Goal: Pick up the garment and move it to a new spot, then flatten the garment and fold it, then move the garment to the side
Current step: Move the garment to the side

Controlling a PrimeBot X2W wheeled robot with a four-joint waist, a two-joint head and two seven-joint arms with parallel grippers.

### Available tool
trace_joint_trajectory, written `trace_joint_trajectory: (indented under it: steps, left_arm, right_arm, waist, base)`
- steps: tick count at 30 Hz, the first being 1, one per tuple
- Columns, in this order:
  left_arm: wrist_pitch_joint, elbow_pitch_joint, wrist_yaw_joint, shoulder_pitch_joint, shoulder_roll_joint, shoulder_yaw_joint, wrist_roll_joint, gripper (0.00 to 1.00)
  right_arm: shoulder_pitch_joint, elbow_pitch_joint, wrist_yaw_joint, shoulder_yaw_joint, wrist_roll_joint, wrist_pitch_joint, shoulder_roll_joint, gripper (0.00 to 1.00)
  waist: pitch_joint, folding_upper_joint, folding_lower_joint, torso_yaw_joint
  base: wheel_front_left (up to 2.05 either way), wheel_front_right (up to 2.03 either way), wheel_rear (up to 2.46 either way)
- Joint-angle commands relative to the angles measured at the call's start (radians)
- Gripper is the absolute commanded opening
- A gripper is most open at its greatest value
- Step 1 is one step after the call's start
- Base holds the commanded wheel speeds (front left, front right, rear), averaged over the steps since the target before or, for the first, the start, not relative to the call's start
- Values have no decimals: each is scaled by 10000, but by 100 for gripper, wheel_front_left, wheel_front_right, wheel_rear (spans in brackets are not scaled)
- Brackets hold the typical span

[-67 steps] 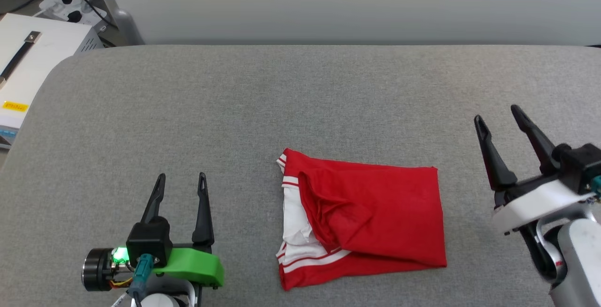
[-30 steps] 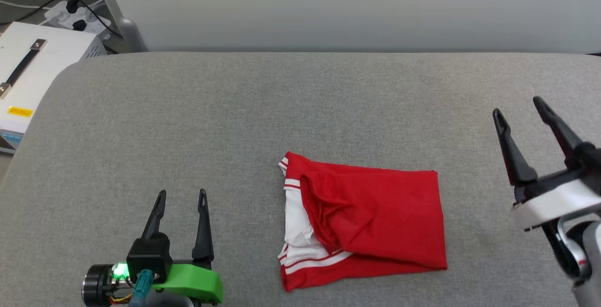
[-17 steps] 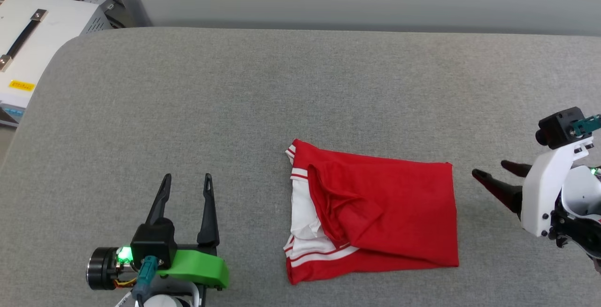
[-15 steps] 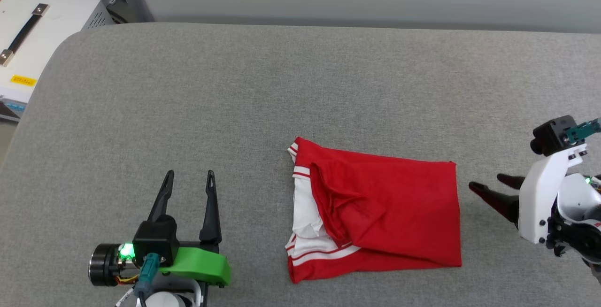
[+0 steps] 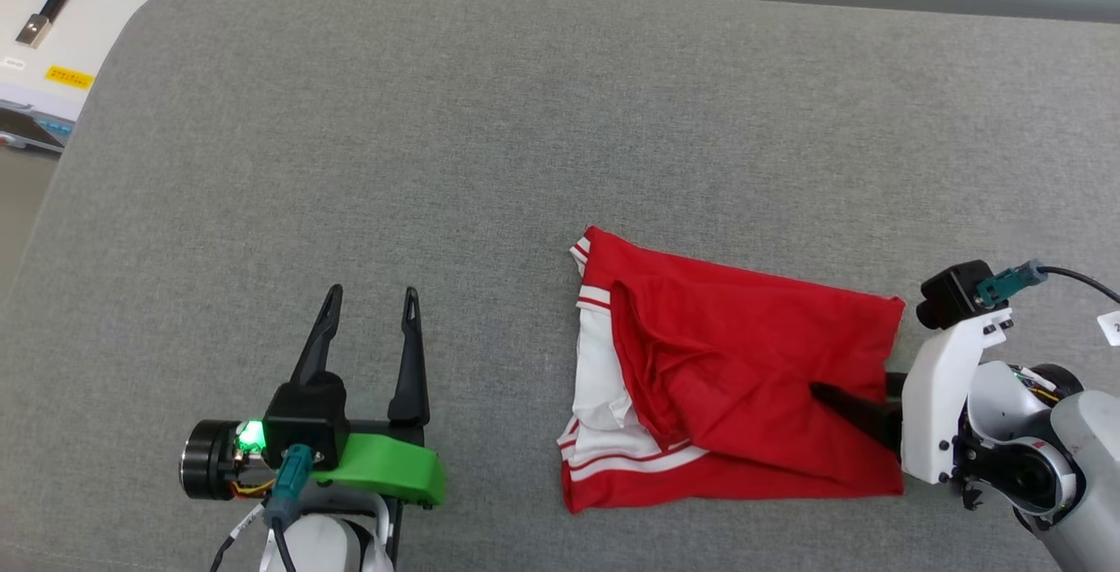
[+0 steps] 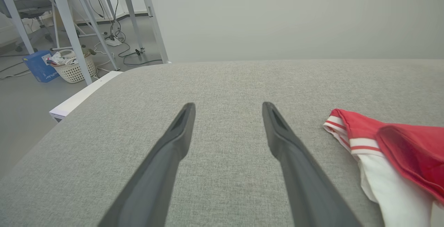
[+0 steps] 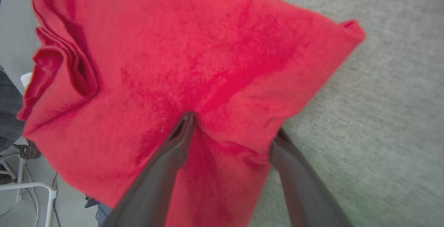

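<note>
Head view, folded red garment, right tool spread astride its edge

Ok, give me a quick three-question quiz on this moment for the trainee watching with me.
1. True or false: the left claw touches the folded red jersey T-shirt with white striped sleeves.
2. Which side of that T-shirt does the right claw straddle? A) the white-sleeve side B) the plain red side C) neither, it hangs clear
3. Fill in: both claws' jaws stand ___.
Key: 1 false; 2 B; 3 open.
</note>
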Motion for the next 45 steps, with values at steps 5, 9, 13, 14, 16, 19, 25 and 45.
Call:
trace_joint_trajectory:
  steps: [5,9,13,14,16,19,25,45]
  left_arm:
    - [-57,88,101,-163,-58,-1,-98,100]
    - [-57,137,171,18,-61,90,-130,100]
    - [-57,189,188,319,-63,177,-167,100]
    - [-57,188,187,371,-64,182,-175,100]
    - [-57,153,190,427,-65,213,-194,100]
    - [-57,21,193,483,-66,314,-185,100]
    - [-57,-252,211,385,-60,498,-115,100]
    - [-57,-1250,-73,-1337,621,596,405,100]
  right_arm:
    - [-75,353,-6,935,32,-758,148,0]
    - [-486,139,-6,1311,-135,-1625,-202,0]
    - [-912,-290,-6,1603,-213,-2246,-625,0]
    - [-1018,-470,-6,1692,-269,-2345,-803,0]
    - [-1238,-818,-6,1903,-497,-2462,-1166,0]
    - [-1692,-1709,-6,2163,-725,-2386,-1938,0]
    - [-2250,-2320,-6,2148,-918,-2106,-2693,0]
    - [-4814,1601,-6,845,-1876,-2471,-4671,0]
  waist:
    - [-26,0,0,93]
    - [-322,0,0,-105]
    - [-718,0,0,-477]
    - [-790,0,0,-588]
    - [-888,0,0,-832]
    - [-886,0,0,-1581]
    - [-477,0,0,-2596]
    - [2645,0,0,-3317]
  base:
    - [0,0,0]
    - [0,0,0]
    - [0,0,0]
    - [0,0,0]
    - [0,0,0]
    - [0,0,0]
    - [0,0,0]
    - [0,0,0]
